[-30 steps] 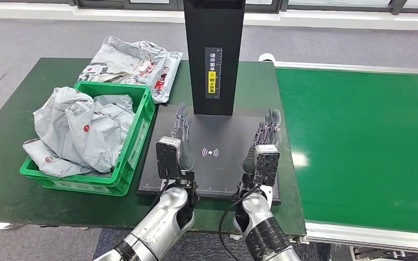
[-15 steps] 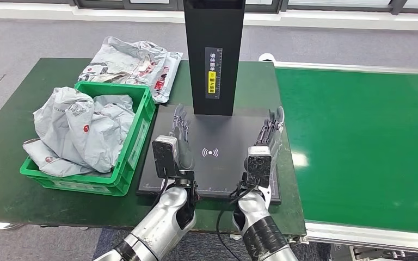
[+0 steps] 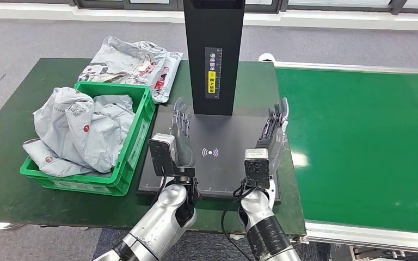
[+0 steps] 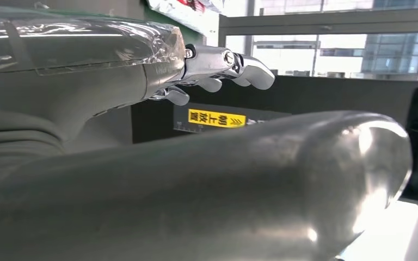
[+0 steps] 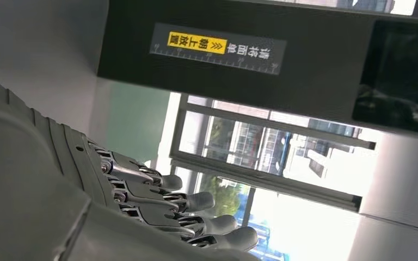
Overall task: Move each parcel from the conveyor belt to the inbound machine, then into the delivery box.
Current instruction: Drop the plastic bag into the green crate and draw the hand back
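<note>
At frame left, crumpled grey plastic parcels point(image 3: 76, 133) fill the green delivery box point(image 3: 136, 144); they look light, soft and slippery, best gripped by a bunched fold. Centre, left hand point(image 3: 180, 133) and right hand point(image 3: 272, 133) hover open and empty over the matte black inbound machine point(image 3: 215, 163). The conveyor belt point(image 3: 359, 147) lies right.

The inbound machine point(image 3: 214, 54) is cut off by the head view's upper edge, and heaped parcels point(image 3: 79, 130) hide the delivery box point(image 3: 133, 138) floor.

black column point(image 3: 214, 54) ahead, conveyor belt point(image 3: 359, 147) bare
</note>
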`<action>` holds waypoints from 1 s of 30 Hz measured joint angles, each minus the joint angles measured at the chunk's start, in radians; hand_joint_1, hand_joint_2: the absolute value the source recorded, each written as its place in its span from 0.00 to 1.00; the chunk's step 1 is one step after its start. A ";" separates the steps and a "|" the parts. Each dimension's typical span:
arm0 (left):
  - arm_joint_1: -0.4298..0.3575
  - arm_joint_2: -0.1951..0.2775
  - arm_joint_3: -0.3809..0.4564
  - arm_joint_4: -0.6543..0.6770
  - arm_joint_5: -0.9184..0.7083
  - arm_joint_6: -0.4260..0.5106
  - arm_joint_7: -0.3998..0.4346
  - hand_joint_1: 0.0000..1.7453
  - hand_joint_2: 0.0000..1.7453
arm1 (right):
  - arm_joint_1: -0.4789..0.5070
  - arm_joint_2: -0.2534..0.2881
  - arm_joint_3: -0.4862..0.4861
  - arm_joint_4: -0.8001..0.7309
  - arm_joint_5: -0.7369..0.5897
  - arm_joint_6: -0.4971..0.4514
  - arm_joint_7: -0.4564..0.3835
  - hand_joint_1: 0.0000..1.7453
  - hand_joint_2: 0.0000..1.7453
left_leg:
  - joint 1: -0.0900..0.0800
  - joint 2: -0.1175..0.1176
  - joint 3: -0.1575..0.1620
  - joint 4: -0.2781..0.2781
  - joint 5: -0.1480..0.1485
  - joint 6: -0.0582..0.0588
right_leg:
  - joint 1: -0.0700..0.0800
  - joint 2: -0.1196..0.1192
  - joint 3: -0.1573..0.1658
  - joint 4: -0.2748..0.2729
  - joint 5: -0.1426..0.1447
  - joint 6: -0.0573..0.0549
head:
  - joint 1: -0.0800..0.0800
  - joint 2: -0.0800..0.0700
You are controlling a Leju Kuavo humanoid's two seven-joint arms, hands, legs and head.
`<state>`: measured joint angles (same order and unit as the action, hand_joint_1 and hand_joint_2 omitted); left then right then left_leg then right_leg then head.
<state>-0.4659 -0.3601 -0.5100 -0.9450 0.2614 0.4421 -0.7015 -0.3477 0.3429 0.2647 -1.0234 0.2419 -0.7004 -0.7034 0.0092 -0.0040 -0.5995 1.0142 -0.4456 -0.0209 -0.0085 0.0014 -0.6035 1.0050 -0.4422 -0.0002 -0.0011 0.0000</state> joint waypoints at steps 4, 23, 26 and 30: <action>0.001 0.000 0.000 -0.017 -0.029 -0.004 0.000 0.00 0.00 | 0.002 0.000 0.000 -0.015 0.001 0.000 0.000 0.00 0.00 | 0.000 0.000 0.000 0.000 0.000 0.000 | 0.000 0.000 0.000 0.000 0.000 0.000 | 0.000 0.000; 0.002 0.000 0.000 -0.027 -0.042 -0.012 0.000 0.00 0.00 | 0.002 0.000 0.000 -0.025 0.019 0.000 0.000 0.00 0.00 | 0.000 0.000 0.000 0.000 0.000 0.000 | 0.000 0.000 0.000 0.000 0.000 0.000 | 0.000 0.000; 0.002 0.000 0.000 -0.027 -0.041 -0.012 0.000 0.00 0.00 | 0.002 0.000 0.000 -0.025 0.018 0.000 0.000 0.00 0.00 | 0.000 0.000 0.000 0.000 0.000 0.000 | 0.000 0.000 0.000 0.000 0.000 0.000 | 0.000 0.000; 0.002 0.000 0.000 -0.027 -0.034 -0.012 0.000 0.00 0.00 | 0.002 0.000 -0.002 -0.025 0.015 0.000 0.000 0.00 0.00 | 0.000 0.000 0.000 0.000 0.000 0.000 | 0.000 0.000 0.000 0.000 0.000 0.000 | 0.000 0.000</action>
<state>-0.4641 -0.3601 -0.5100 -0.9718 0.2274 0.4296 -0.7015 -0.3457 0.3429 0.2626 -1.0487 0.2565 -0.7004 -0.7031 0.0092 -0.0040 -0.5995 1.0142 -0.4455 -0.0209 -0.0085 0.0014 -0.6034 1.0050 -0.4421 -0.0003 -0.0011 0.0000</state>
